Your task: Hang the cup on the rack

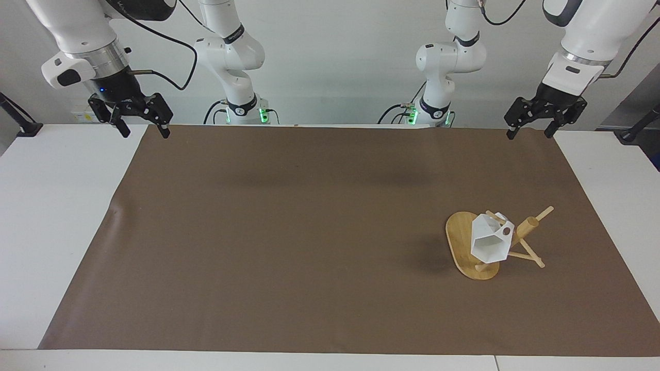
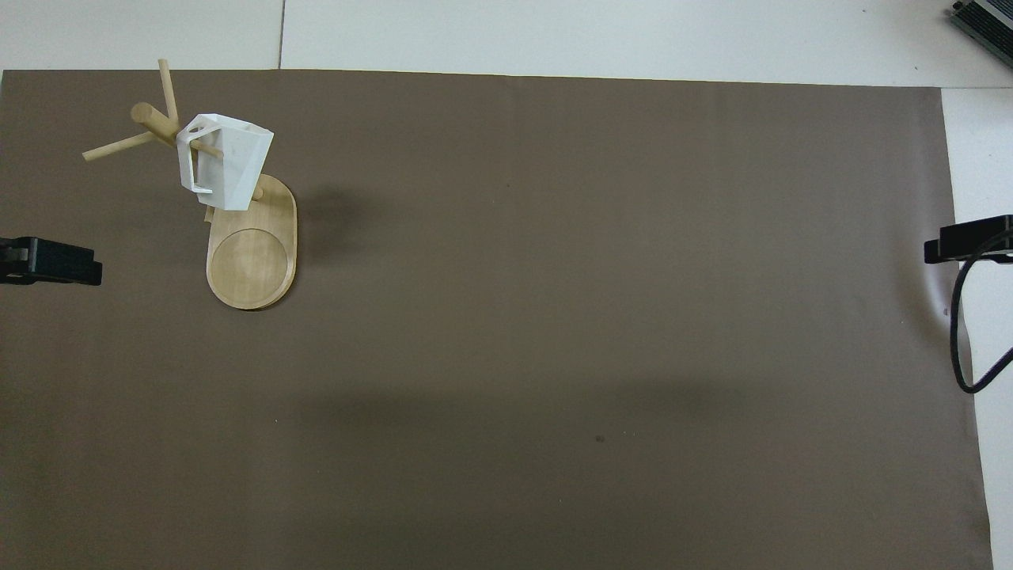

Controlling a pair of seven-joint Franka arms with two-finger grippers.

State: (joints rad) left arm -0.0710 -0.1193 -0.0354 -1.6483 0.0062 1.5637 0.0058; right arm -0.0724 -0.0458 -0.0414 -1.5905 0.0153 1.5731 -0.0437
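- The cup [image 1: 489,243] hangs on the rack [image 1: 461,242], a thin peg passing through its handle, its mouth tipped toward the low edge of the facing view; it sits above the rack's oval base
- The rack stands on the brown mat [image 1: 309,232] toward the left arm's end of the desk [image 1: 51,216]
- The left pincer [image 1: 533,127] hovers over the mat at its own end, fingers apart and empty, well apart from the cup
- The right pincer [image 1: 143,125] waits by the middle of the mat's side edge at its own end, fingers apart, holding nothing
- Judged from this, the hanging step looks done and the task is at its close
- The next move calls for little: both arms keeping clear so nothing knocks the cup off its peg
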